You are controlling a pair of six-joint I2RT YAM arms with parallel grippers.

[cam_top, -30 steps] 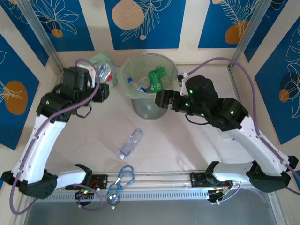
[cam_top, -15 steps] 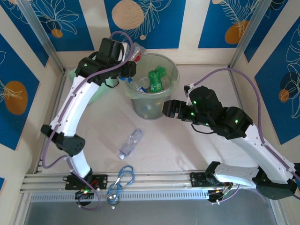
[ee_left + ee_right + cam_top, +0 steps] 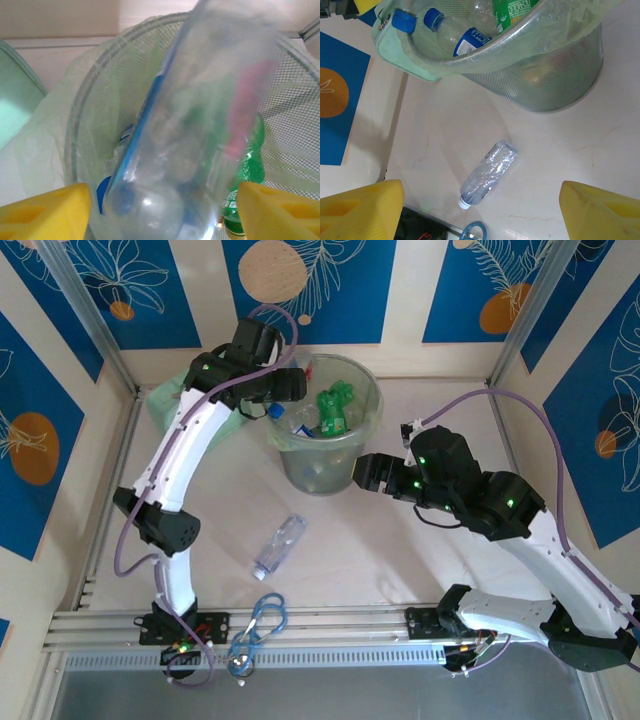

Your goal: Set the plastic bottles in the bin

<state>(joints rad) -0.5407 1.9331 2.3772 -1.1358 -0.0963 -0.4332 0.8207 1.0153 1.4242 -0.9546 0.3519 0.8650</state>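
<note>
My left pincer (image 3: 288, 390) hung over the far left rim of the bin (image 3: 318, 478). Its fingers (image 3: 45, 210) were spread wide and released. The pink-labelled bottle (image 3: 200, 115) stood tilted between them above the bin's mouth (too blurred to say more), with a gap showing beside the left finger.

Inside the bin lay a green bottle (image 3: 333, 410) on the right and the blue-labelled bottles (image 3: 465, 42) towards the left. A loose bottle (image 3: 278, 546), clear, lay on its side on the worktop (image 3: 400, 560), nearer than the bin and a little left, well apart from both pincers.

My right pincer (image 3: 362, 472) hung high just right of the bin, gaping with nothing between its fingers. A blue carabiner (image 3: 262, 620) lay at the near edge.
</note>
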